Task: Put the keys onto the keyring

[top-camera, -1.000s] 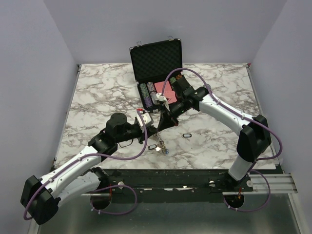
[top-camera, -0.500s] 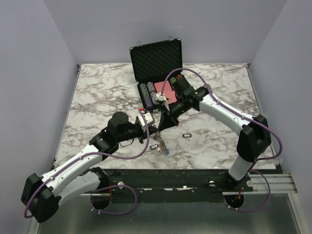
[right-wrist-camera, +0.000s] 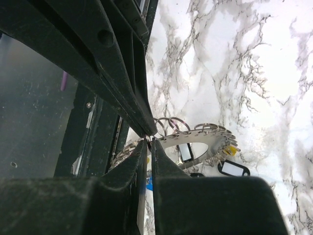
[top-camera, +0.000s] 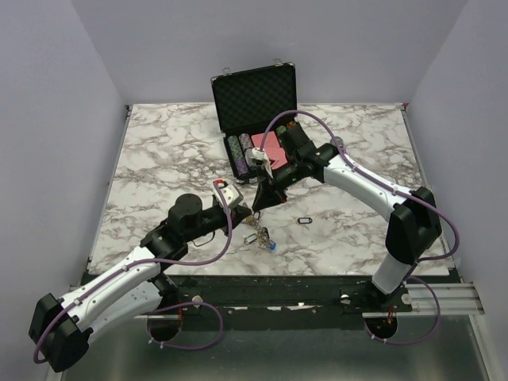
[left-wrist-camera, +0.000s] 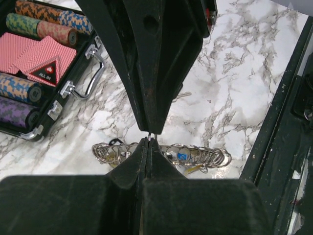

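Hiding much of both wrist views, the dark fingers (left-wrist-camera: 161, 58) are blocking a lot. The left pincer (left-wrist-camera: 149, 138) is squeezing shut, tips touching. The keyring (left-wrist-camera: 208, 157) is held up in the air at those tips, showing only its edge, like a row of little loops. I cannot tell if the tips are pinching one loop. The right pincer (right-wrist-camera: 149, 139) is holding its tips right at the ring's rim, with only a thin crack between them; whether it is gripping the rim is too hard to see. Tiny keys (left-wrist-camera: 182, 156) are sitting among the loops, a blue one and a yellow one (right-wrist-camera: 231, 151), both partly hidden. One black key (top-camera: 305, 221) is lying alone on the desk, off to the side of both pincers and not touching the ring. Past the left pincer, an open case (top-camera: 254, 95) is holding rows of chips (left-wrist-camera: 34, 24) and red cards (left-wrist-camera: 29, 54). Part of it is getting cut off in the left wrist view.
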